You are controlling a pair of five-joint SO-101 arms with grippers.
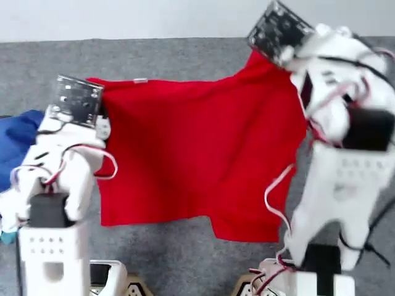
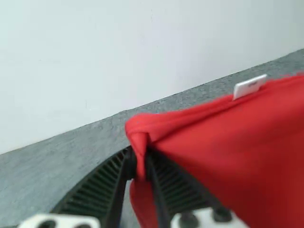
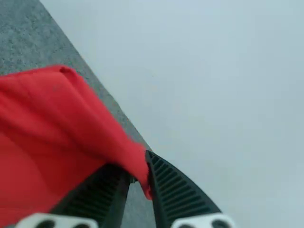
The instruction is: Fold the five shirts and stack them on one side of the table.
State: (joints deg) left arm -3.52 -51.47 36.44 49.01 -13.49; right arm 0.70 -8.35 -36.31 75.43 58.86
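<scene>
Each clamped on a far corner of the red shirt [image 1: 197, 154], the left end effector [image 2: 138, 160] and right end effector [image 3: 137, 170] hold it stretched over the grey bench [image 1: 185, 259], probably to make a clean fold

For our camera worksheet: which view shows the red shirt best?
High view: nearly the whole red shirt, spread out. Left wrist view shows a corner pinched in the left gripper; right wrist view, one in the right gripper.
</scene>
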